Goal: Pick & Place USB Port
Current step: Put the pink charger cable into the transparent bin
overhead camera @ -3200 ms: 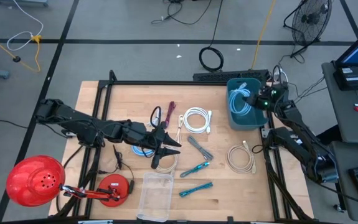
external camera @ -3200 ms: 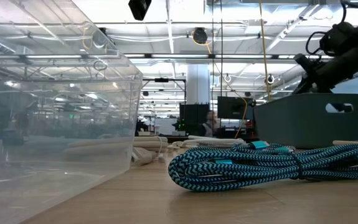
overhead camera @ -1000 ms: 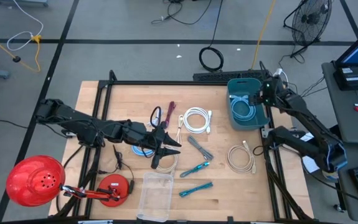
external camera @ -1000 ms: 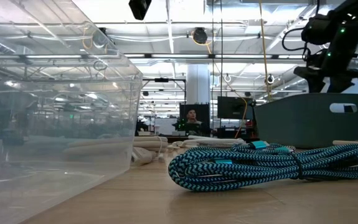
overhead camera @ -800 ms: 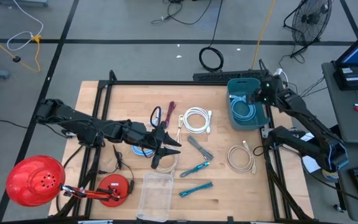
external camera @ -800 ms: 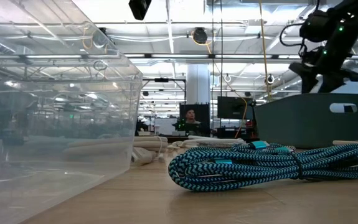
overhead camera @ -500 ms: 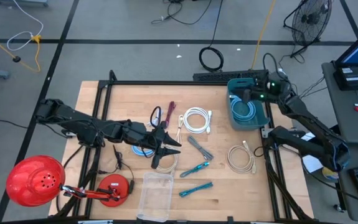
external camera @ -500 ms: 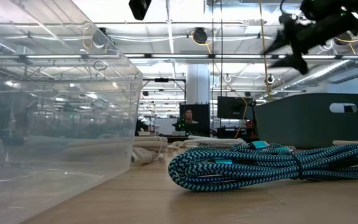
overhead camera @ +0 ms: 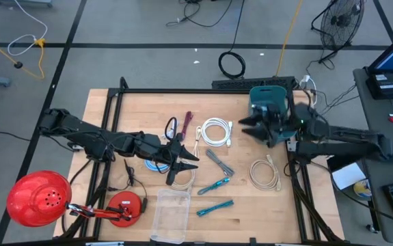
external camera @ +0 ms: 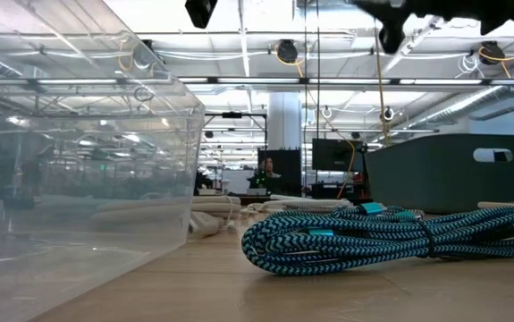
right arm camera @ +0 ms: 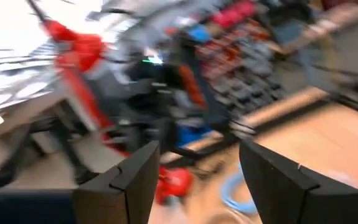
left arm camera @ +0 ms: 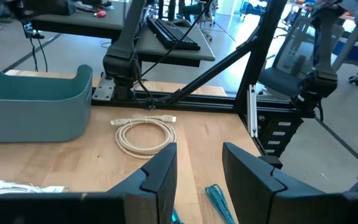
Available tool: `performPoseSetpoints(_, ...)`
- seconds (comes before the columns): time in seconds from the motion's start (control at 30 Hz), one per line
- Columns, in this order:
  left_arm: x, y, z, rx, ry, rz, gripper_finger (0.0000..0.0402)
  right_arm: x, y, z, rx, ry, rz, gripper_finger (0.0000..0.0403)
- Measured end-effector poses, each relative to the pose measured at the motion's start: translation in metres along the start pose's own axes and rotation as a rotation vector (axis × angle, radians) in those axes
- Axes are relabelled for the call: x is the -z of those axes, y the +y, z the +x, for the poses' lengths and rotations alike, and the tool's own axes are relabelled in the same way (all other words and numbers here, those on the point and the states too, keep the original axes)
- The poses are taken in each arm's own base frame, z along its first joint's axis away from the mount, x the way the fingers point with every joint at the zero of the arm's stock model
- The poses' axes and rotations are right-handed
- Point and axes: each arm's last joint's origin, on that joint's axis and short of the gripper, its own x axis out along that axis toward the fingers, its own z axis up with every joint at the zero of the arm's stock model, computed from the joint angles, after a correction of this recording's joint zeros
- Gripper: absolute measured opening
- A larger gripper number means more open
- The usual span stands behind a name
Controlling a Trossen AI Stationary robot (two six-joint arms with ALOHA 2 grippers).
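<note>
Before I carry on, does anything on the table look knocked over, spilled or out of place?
Nothing stands out. The teal bin sits upright at the table's far right corner, the loose cables lie coiled on the wood, and the clear container stands at the near edge. The right tool hangs open and empty beside the bin; the left tool rests mid-table.

Overhead, table-level, two wrist views (shared bin (overhead camera: pixel 270 101))

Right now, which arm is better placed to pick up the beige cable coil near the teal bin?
Probably the right. The right gripper is open beside the teal bin, high above the table. The left gripper sits mid-table.
</note>
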Motion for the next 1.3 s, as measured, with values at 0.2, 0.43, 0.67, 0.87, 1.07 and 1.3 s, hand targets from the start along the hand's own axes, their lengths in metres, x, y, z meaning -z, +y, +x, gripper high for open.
performPoseSetpoints(0.2,0.001,0.0,0.0,-0.001,0.013,0.0,0.0131,0.039,0.014,0.004,-0.074,-0.075,-0.14,0.0212)
performPoseSetpoints(0.43,0.007,0.009,-0.001,-0.196,0.055,-0.035,0.0131,0.047,0.01,0.012,0.193,-0.164,-0.389,0.0212)
performPoseSetpoints(0.67,0.026,0.054,-0.014,-0.778,0.157,-0.183,0.0131,0.026,0.019,0.038,0.237,-0.005,-0.389,0.0212)
performPoseSetpoints(0.87,0.032,0.104,-0.028,-0.904,0.19,-0.448,0.0131,0.031,0.016,0.049,0.256,0.058,-0.372,0.0212)
performPoseSetpoints(1.07,0.031,0.142,-0.041,-0.896,0.217,-0.527,0.0131,0.029,0.017,0.046,0.254,0.059,-0.371,0.0212)
performPoseSetpoints(1.3,0.061,0.176,-0.035,-0.859,0.396,-0.628,0.0131,0.026,0.019,0.039,0.257,0.063,-0.372,0.0212)
